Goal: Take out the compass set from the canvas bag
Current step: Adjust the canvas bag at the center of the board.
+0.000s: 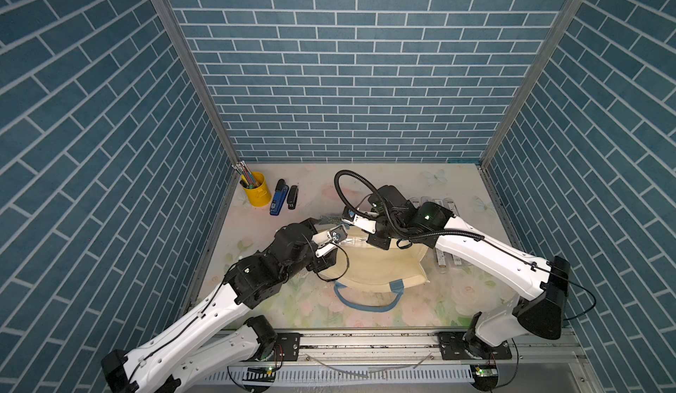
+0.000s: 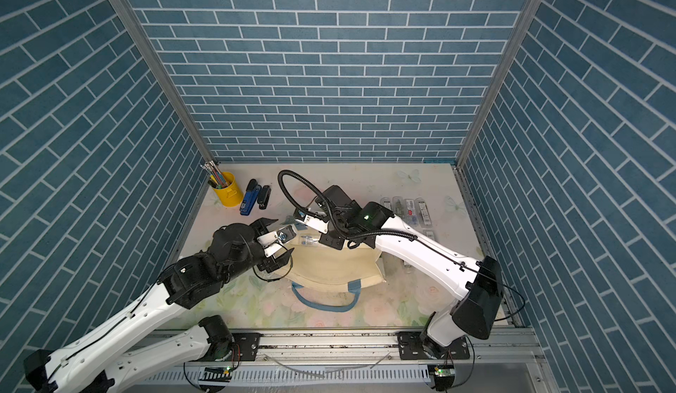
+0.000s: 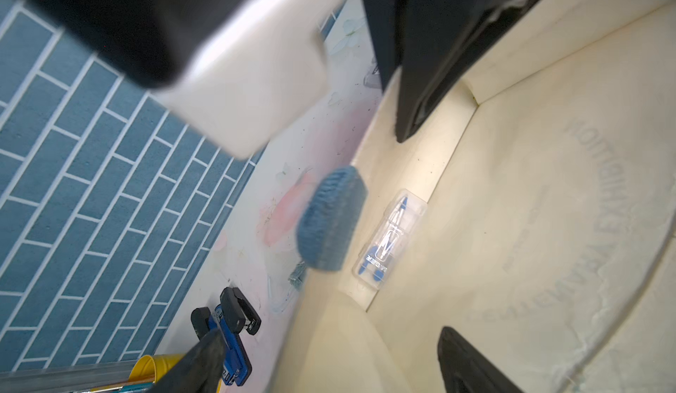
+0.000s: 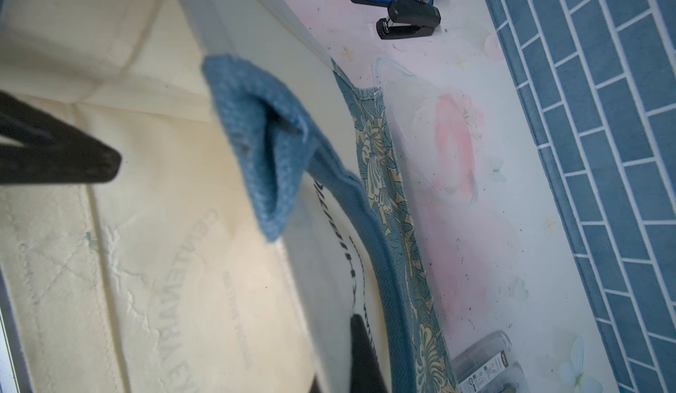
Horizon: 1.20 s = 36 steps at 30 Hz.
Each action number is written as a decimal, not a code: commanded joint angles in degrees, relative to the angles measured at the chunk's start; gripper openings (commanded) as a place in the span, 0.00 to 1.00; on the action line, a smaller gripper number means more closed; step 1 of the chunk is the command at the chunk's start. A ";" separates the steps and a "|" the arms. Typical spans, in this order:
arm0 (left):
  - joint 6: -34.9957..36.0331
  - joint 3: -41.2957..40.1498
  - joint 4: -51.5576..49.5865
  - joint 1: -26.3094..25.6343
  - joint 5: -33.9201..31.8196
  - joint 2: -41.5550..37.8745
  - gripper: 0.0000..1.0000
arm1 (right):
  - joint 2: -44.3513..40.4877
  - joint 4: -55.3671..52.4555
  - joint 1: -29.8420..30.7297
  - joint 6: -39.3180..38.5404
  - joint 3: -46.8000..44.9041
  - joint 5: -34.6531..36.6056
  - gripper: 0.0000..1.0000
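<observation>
— Where's the compass set (image 3: 389, 239)?

— Inside the canvas bag (image 1: 384, 267), in a clear case, lying in the crease at the bag's closed end. The left wrist view shows it best.

— And the bag itself?

— It's on its side in the middle of the floral surface (image 1: 311, 179), mouth gaping toward the robot. One blue strap (image 1: 398, 288) lies flat at the near edge. The other strap (image 4: 256, 146) droops in a loop from the raised upper panel.

— What keeps that panel up?

— The right fingers (image 3: 420, 91), closed on the bag's rim (the exact pinch point is hidden in both top views).

— Left side?

— The left fingers (image 3: 461, 365) are spread wide with nothing between them, at the bag's mouth. One is over the cream lining, where the lettering (image 3: 592, 175) shows through reversed, and the other is outside the bag. Neither touches the case.

— Anything else around?

— A yellow cup of pens (image 1: 256, 190) stands in the far left corner. A blue stapler (image 1: 277, 199) and a black stapler (image 1: 292, 197) lie side by side just beside it. A row of clear packaged cases (image 2: 409, 210) sits at the far right, their contents too small to tell. The floral band (image 4: 387, 190) runs along the bag's outside at its closed end, next to the surface.
</observation>
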 commanded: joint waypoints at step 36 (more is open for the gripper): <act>-8.49 0.88 14.47 4.80 5.60 11.46 0.00 | -23.64 17.76 6.63 -19.76 -19.66 -4.73 0.46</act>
